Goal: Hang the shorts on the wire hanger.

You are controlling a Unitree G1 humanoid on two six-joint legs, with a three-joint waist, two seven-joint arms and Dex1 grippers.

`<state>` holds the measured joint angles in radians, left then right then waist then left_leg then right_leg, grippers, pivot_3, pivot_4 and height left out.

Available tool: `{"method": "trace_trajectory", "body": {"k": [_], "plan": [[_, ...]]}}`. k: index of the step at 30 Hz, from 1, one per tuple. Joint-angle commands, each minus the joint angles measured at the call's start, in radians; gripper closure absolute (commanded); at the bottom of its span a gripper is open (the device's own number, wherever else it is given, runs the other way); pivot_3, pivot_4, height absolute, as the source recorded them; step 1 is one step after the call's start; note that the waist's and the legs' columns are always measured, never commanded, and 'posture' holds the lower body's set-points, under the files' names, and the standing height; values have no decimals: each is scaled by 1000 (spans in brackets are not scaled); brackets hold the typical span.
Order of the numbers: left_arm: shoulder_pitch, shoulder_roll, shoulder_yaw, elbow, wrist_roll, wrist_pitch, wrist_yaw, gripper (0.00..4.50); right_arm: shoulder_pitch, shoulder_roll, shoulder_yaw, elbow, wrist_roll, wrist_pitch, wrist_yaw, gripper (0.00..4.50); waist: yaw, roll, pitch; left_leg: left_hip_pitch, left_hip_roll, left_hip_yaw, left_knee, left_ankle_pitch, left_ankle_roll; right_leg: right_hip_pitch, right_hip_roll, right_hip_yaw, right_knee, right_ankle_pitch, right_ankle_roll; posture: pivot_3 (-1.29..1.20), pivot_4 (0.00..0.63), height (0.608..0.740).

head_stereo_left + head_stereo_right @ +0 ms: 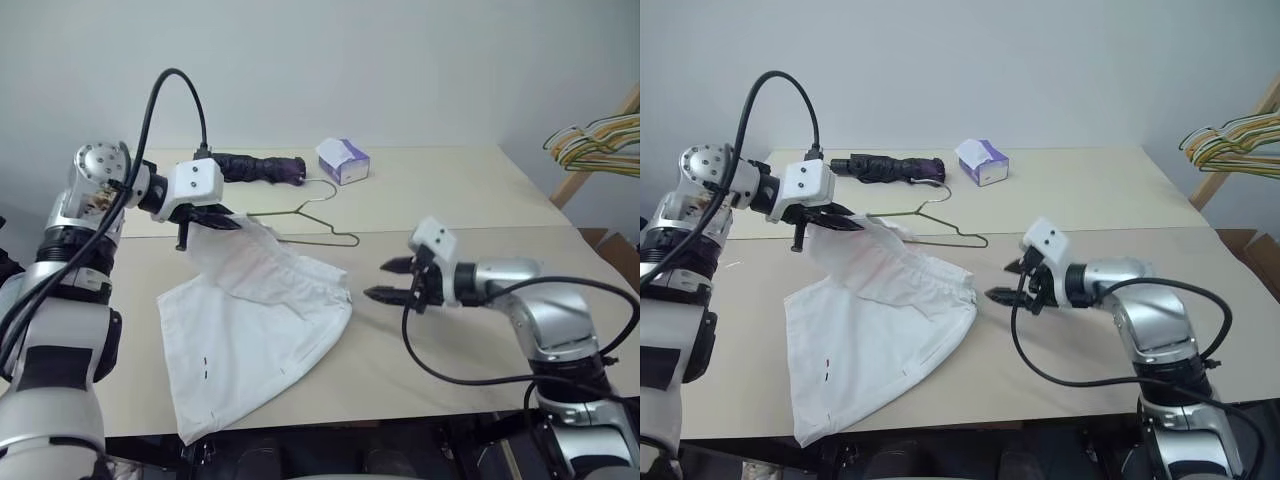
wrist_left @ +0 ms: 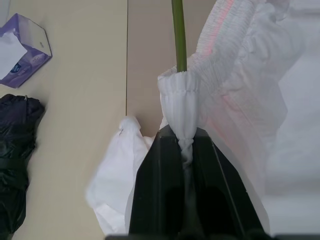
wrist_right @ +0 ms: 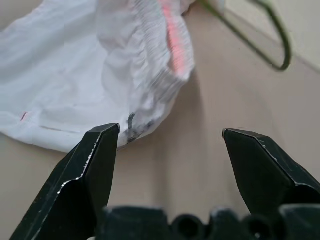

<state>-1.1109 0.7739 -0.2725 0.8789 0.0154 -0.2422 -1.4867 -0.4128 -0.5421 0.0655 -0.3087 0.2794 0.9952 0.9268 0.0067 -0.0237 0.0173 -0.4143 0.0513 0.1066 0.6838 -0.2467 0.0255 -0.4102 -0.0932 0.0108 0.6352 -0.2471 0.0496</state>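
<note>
The white shorts (image 1: 255, 330) lie spread on the beige table, and one bunch of their gathered waistband is lifted at the far left. My left gripper (image 1: 225, 222) is shut on that bunch. In the left wrist view its fingers (image 2: 165, 165) pinch the fabric, and the wire hanger (image 2: 178, 35) runs out of the pinched bunch. The olive-gold wire hanger (image 1: 320, 225) is held up at its left end just beyond the shorts, its hook pointing away. My right gripper (image 1: 380, 281) hovers open to the right of the shorts, apart from the waistband edge (image 3: 160, 65), with nothing between its fingers.
A white-and-purple tissue box (image 1: 343, 160) and a black folded umbrella (image 1: 258, 167) sit at the back of the table. A bunch of coloured hangers (image 1: 600, 140) hangs on a wooden stand at the far right. A seam (image 1: 480, 228) crosses the tabletop.
</note>
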Motion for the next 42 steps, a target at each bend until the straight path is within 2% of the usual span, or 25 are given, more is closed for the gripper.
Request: {"method": "trace_trajectory", "body": {"k": [1,4,9,12,17,20,22,27,32,37,42], "plan": [[-41,7,43,-22,-14,-1,-15,4500,20,101,35,-1,16,-1,-107,636,-4,0,0,0,0,0,0,0,0,0,0,0,0,0,0,28,0,740],[-36,-1,50,-23,-7,-1,-15,4500,23,181,81,61,-18,-47,-187,636,-9,0,0,0,0,0,0,0,0,0,0,0,1,0,0,29,0,740],[-32,-8,55,-30,-7,3,-17,4500,-13,233,106,124,-11,-76,-227,636,-12,0,0,-1,-1,0,1,0,0,0,0,0,5,0,1,32,0,740],[-30,-9,60,-32,-8,2,-16,4500,-45,248,103,171,1,-35,-248,1508,-19,0,0,-1,0,0,2,0,0,0,0,0,5,0,1,33,0,740],[-27,0,77,-38,-15,-1,-24,4500,-45,242,98,177,8,-26,-259,3452,-20,0,0,-1,0,0,2,0,0,0,0,0,6,0,1,40,0,740],[-18,10,102,-42,-41,-1,-50,4500,-39,234,87,186,8,-17,-267,4468,-20,0,0,-1,0,0,2,0,0,0,0,0,6,0,1,41,0,740],[-10,16,115,-49,-55,-4,-70,4500,-36,226,83,189,6,-22,-269,4468,-20,0,0,-1,0,0,2,0,0,-1,0,0,6,0,1,40,0,740],[67,132,32,-196,-295,106,-128,4500,-67,185,18,233,3,-53,-282,4468,-28,0,0,-1,0,0,2,0,1,-2,0,2,7,0,1,36,0,740],[116,203,-36,-252,-378,117,-128,4500,-87,115,1,257,-7,-112,-267,4468,-25,0,0,-1,0,0,2,0,1,-2,0,2,6,-1,1,34,0,740],[128,208,-59,-251,-386,134,-128,4500,-87,67,10,250,-12,-156,-256,4468,-20,0,0,-1,0,0,2,0,1,-2,0,2,6,-1,1,30,0,740],[118,168,-42,-200,-276,94,-115,4500,-68,1,37,211,-49,-244,-240,4468,-21,0,0,-1,-1,0,2,0,1,-2,0,2,6,-1,1,24,0,740]]}}
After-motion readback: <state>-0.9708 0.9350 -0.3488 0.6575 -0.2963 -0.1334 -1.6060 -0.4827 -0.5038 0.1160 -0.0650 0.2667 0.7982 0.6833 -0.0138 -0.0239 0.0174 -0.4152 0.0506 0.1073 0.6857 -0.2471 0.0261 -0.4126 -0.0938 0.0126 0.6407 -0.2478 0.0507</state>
